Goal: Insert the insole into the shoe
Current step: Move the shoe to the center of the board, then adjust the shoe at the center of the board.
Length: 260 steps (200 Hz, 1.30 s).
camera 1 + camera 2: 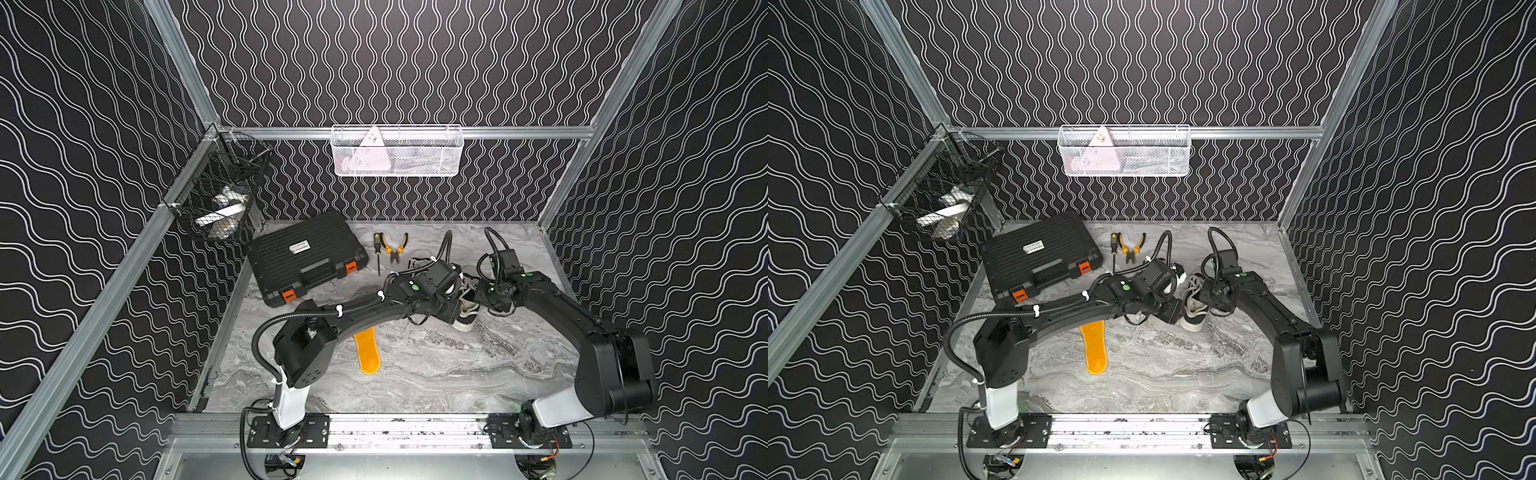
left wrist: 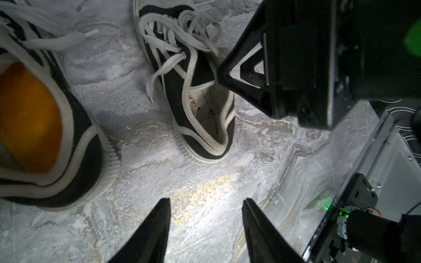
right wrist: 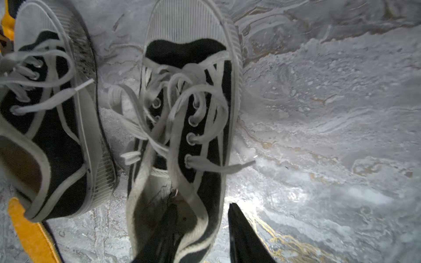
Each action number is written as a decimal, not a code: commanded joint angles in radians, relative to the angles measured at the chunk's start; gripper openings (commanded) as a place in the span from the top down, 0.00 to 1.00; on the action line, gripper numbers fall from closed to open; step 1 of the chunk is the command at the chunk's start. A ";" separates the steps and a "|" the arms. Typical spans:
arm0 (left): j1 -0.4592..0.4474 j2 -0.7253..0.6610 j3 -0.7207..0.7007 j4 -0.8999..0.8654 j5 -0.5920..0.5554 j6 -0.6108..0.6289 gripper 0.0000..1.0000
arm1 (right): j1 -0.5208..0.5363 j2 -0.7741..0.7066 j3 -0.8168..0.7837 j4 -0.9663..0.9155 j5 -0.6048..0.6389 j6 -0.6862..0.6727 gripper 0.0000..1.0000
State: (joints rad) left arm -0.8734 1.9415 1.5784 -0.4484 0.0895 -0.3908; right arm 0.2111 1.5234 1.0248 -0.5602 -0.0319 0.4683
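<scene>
**Right claw straddles the empty shoe's wall; insole lies loose on the table**

The marble table [image 1: 436, 374] carries everything. A black tool case [image 1: 307, 257] sits well off to the left of the left claw [image 2: 206, 200]. That claw hangs half-spread over bare table, holding nothing.

Just ahead of it stands the empty shoe [image 2: 173, 91]. A second shoe [image 2: 75, 127], orange inside, is just beside.

The right claw [image 3: 200, 205] is partly spread. One finger is inside the empty shoe's opening and the other outside, with the side wall between them, unclamped.

The loose insole [image 1: 368, 353] lies flat well behind the left claw, partly under its forearm. Pliers [image 1: 394, 254] and a screwdriver [image 1: 377, 253] lie beyond that claw.
</scene>
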 commanded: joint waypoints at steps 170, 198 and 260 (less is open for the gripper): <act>0.026 0.359 0.342 -0.009 -0.082 -0.059 0.79 | -0.005 -0.043 -0.102 0.043 0.001 -0.030 0.92; 0.028 0.204 0.146 0.034 -0.111 -0.070 1.00 | -0.009 -0.068 -0.109 0.024 -0.001 -0.026 0.92; 0.011 -0.117 -0.311 0.221 -0.024 -0.217 0.92 | 0.080 -0.131 -0.224 0.072 -0.048 0.043 0.89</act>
State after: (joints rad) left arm -0.8589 1.8736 1.3502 -0.2523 0.0380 -0.5419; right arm 0.2577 1.4147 0.8295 -0.5079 -0.1604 0.4709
